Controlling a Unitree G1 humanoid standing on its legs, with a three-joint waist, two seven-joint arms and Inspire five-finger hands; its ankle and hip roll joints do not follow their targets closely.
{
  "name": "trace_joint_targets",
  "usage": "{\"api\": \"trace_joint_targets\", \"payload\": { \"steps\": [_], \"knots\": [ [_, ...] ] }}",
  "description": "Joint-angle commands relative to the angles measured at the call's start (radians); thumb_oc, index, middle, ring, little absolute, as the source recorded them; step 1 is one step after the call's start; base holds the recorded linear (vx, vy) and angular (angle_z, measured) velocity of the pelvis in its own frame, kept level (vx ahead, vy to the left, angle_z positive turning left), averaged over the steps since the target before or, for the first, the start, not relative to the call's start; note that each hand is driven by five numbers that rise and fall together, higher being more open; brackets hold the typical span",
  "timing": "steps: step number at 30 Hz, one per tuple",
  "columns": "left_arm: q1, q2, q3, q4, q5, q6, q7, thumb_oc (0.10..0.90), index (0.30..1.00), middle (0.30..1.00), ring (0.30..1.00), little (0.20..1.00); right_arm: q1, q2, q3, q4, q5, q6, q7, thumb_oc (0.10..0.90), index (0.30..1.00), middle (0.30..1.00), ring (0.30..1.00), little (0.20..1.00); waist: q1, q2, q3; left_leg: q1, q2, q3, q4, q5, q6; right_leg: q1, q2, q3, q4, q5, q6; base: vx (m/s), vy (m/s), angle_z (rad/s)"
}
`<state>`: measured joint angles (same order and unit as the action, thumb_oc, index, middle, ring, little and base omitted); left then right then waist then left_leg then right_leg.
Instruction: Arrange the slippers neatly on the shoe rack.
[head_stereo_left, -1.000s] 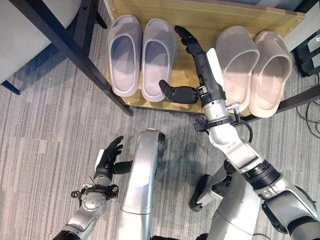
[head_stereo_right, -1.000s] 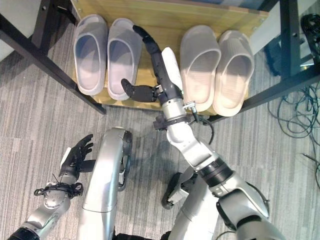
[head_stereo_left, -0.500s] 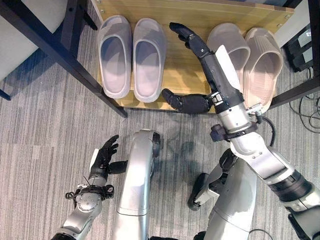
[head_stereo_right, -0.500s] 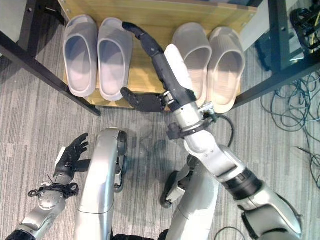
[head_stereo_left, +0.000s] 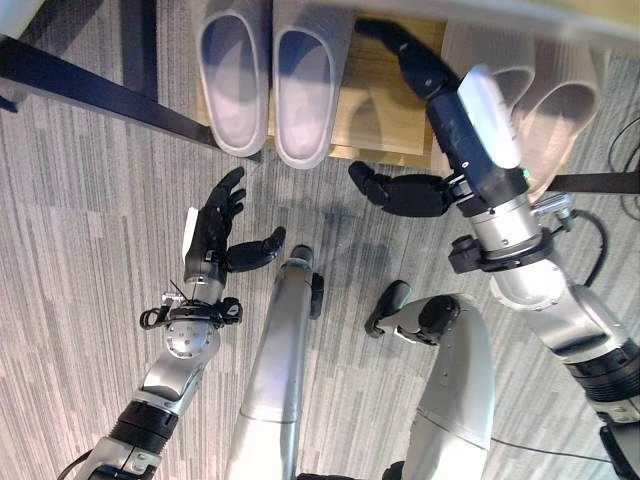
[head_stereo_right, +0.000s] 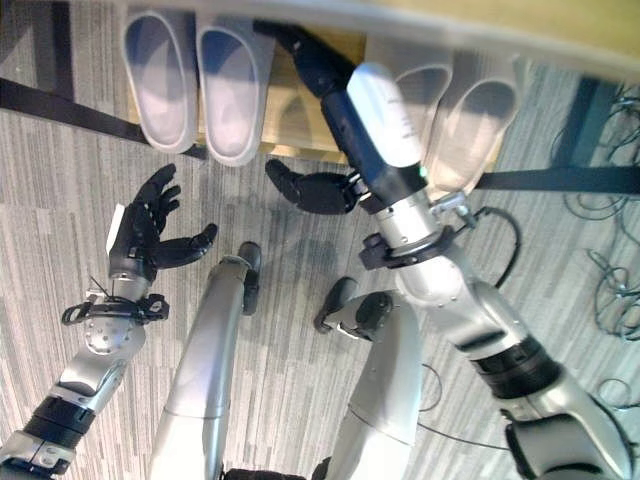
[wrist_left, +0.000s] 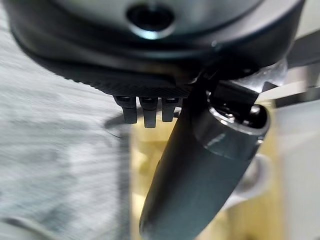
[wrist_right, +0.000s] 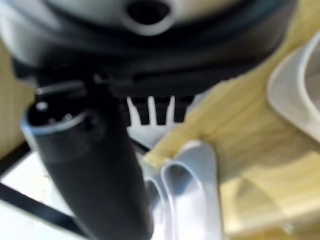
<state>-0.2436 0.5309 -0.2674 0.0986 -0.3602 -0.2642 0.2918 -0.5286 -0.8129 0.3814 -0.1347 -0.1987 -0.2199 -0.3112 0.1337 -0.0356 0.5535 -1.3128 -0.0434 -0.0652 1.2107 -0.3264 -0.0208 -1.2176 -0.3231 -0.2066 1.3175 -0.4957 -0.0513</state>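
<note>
Left eye view: both pairs are sitting on the rack (head_stereo_left: 385, 115) at 12 o'clock. Grey pair (head_stereo_left: 268, 75) is lying at 11, side by side, toes inward, heels hanging slightly over the front edge. Beige pair (head_stereo_left: 535, 95) is lying at 1, partly hidden behind my right forearm.

Right hand (head_stereo_left: 440, 120) is reaching over the bare shelf between the pairs, fingers straight, thumb spread toward 9, grasping nothing. Whether the fingertips are touching the wood, I cannot tell. Left hand (head_stereo_left: 212, 235) is hovering over the carpet (head_stereo_left: 80, 230) at 9, fingers loosely splayed, empty.

Judging the arranging as near done; both pairs are looking aligned.

Risks from here:
- Right forearm is passing just beside the beige pair; pulling back at an angle could be dragging the nearer slipper off line or off the edge.
- Thumb is sticking out toward the grey pair; a sideways swing could be nudging that overhanging heel off the shelf.
</note>
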Motion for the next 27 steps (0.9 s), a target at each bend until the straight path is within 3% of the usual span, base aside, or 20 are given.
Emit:
{"api": "trace_joint_targets", "payload": {
  "steps": [1,5,8,12,13,14,21,27],
  "knots": [
    [0.114,-0.024,-0.035,-0.017,0.021,-0.101,-0.04,0.8,0.9,0.9,0.9,0.9,0.107,0.011,0.005,-0.008,-0.076,-0.068,-0.001,0.8,0.9,0.9,0.9,0.9,-0.011,0.012,-0.163,0.069,-0.017,-0.058,-0.274,0.12,-0.046,0.112,0.046,-0.02,-0.28,0.128,0.02,-0.08,-0.101,0.12],
    [0.145,-0.007,-0.063,0.009,0.032,-0.091,-0.096,0.8,0.9,0.9,0.9,0.9,0.206,0.054,0.047,0.157,-0.134,-0.049,0.029,0.8,0.9,0.9,0.9,0.9,0.006,-0.011,-0.194,0.255,0.018,-0.105,-0.5,0.202,-0.057,0.279,0.075,-0.091,-0.487,0.187,0.048,-0.02,-0.135,0.08],
    [0.191,-0.004,-0.076,0.032,0.039,-0.066,-0.155,0.8,0.9,0.9,0.9,0.9,0.298,0.125,0.09,0.357,-0.185,-0.027,0.044,0.8,0.9,0.9,0.9,0.9,0.025,-0.033,-0.25,0.478,0.05,-0.115,-0.759,0.289,-0.086,0.507,0.128,-0.167,-0.724,0.223,0.067,0.09,-0.216,0.12],
    [0.247,0.0,-0.084,0.064,0.072,-0.043,-0.198,0.8,0.9,0.9,0.9,0.9,0.367,0.209,0.106,0.649,-0.208,0.0,0.041,0.8,0.9,0.9,0.9,0.9,0.037,-0.035,-0.295,0.79,0.079,-0.119,-1.044,0.384,-0.113,0.803,0.199,-0.225,-0.983,0.275,0.078,0.15,-0.169,0.13],
    [0.249,0.001,-0.084,0.064,0.073,-0.043,-0.198,0.8,0.9,0.9,0.9,0.9,0.365,0.212,0.108,0.654,-0.21,-0.003,0.038,0.8,0.9,0.9,0.9,0.9,0.037,-0.033,-0.286,0.808,0.082,-0.12,-1.056,0.389,-0.115,0.822,0.204,-0.227,-0.996,0.28,0.077,0.06,-0.082,0.16],
    [0.264,-0.002,-0.079,0.069,0.08,-0.036,-0.209,0.8,0.9,0.9,0.9,0.9,0.375,0.242,0.105,0.761,-0.213,0.012,0.036,0.8,0.9,0.9,0.9,0.9,0.042,-0.024,-0.298,0.878,0.087,-0.119,-1.127,0.44,-0.115,0.898,0.222,-0.251,-1.081,0.332,0.085,-0.03,-0.009,0.14],
    [0.327,-0.006,-0.053,0.054,0.109,-0.019,-0.227,0.8,0.9,0.9,0.9,0.9,0.421,0.317,0.078,0.982,-0.213,0.043,0.044,0.8,0.9,0.9,0.9,0.9,0.041,0.0,-0.367,1.08,0.119,-0.092,-1.286,0.486,-0.131,1.119,0.264,-0.235,-1.27,0.375,0.103,0.09,-0.053,0.03],
    [0.387,-0.01,-0.034,0.024,0.115,-0.013,-0.254,0.8,0.9,0.9,0.9,0.9,0.448,0.35,0.058,1.05,-0.218,0.052,0.055,0.8,0.9,0.9,0.9,0.9,0.03,0.022,-0.428,1.141,0.11,-0.074,-1.298,0.479,-0.134,1.217,0.276,-0.22,-1.379,0.412,0.113,0.07,-0.027,-0.07]
  ]
}}
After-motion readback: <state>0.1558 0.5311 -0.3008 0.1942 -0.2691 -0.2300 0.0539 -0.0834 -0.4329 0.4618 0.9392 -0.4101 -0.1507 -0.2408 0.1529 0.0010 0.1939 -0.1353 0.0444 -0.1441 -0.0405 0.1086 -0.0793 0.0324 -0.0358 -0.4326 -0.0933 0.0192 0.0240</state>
